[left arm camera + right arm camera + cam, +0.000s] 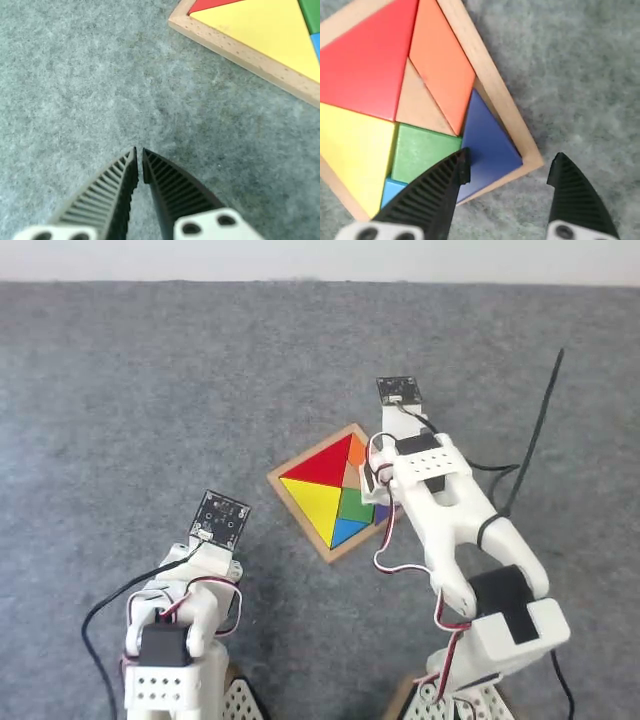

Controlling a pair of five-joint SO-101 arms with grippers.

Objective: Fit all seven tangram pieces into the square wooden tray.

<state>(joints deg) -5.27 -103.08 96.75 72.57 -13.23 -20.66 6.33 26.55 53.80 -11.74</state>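
The square wooden tray (pixel 297 517) is lying cornerwise on the grey carpet (pixel 150 390), mid-table. It is holding the red triangle (pixel 365 65), yellow triangle (pixel 355 150), orange parallelogram (pixel 442 65), bare-wood triangle (pixel 420 107) and green square (pixel 422 150). A light blue piece (pixel 394 191) is showing only partly behind the right gripper (pixel 512 157). That gripper is hovering with jaws spread over the dark blue triangle (pixel 485 145) at the tray's right corner; whether this piece is lying flat is unclear. The left gripper (pixel 140 150) is hanging over carpet near-left of the tray, jaws pressed together.

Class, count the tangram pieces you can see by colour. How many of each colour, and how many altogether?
red piece: 1
orange piece: 1
tan piece: 1
yellow piece: 1
green piece: 1
light blue piece: 1
dark blue piece: 1
Total: 7
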